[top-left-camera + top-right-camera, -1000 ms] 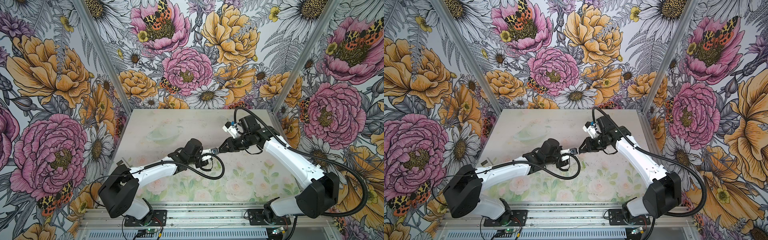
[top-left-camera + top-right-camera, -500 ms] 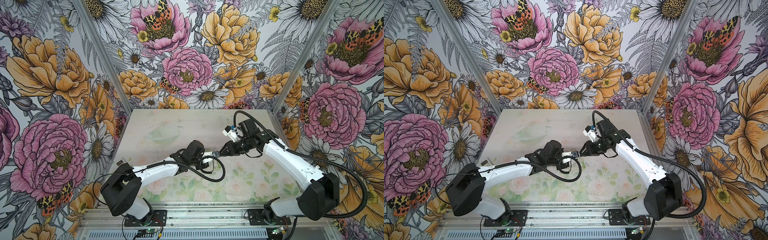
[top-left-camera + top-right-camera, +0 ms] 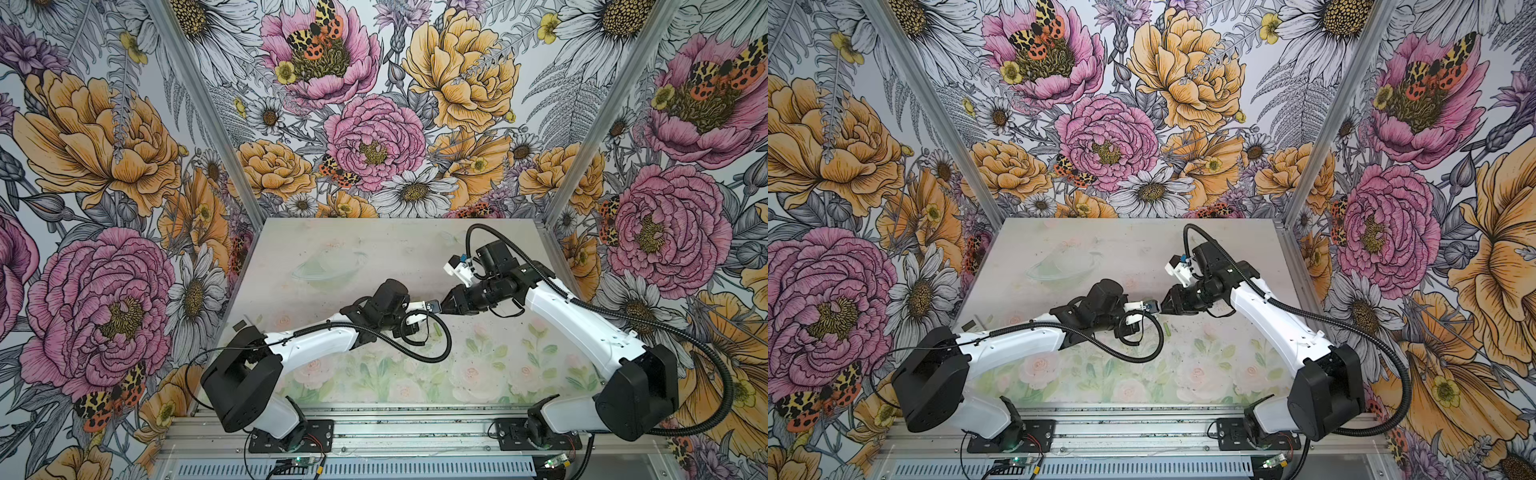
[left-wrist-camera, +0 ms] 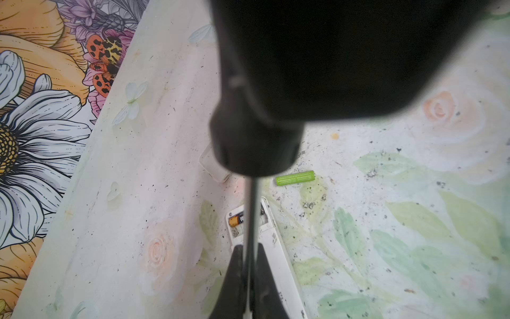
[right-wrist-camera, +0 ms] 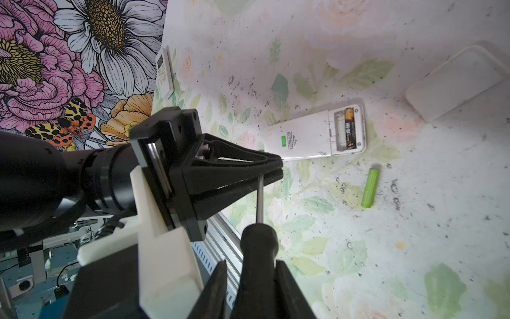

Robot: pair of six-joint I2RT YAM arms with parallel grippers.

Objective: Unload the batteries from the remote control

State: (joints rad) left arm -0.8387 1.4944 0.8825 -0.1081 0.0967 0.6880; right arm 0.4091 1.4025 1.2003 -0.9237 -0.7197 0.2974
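Gripping the black handle of the screwdriver [image 5: 258, 243] between the closed-in fingers of our right gripper [image 5: 251, 265], we are sharing the tool with our left gripper [image 5: 278, 169], whose jaws are pinching tight on the bare metal shaft just past the handle. We are judging this to be a handover or regrip ahead of prying. To do it well, we are wanting only one hand to let go, and only once the other is squeezing firmly. The shaft is thin and smooth, so it may swivel in the left pinch if the right releases early.

In both top views our left arm [image 3: 316, 340] is reaching low toward the middle, and our right arm [image 3: 573, 320] is slanting in from its side. The right wrist is higher than the left and the grippers are meeting tip to tip above the table [image 3: 332, 249].

Beyond the grippers, the lime-green battery [image 5: 370, 189] is lying loose, just beside the white remote control [image 5: 303, 138]. That remote is lying face down with its compartment open. The black gold-ended battery [image 5: 349, 128] is sitting in one slot, and the neighbouring slot is showing empty. Near its open end a white rounded panel [image 5: 455, 82], possibly the cover, is resting flat. Farthest off, a second small remote [image 5: 165, 71] is lying at the table's edge.
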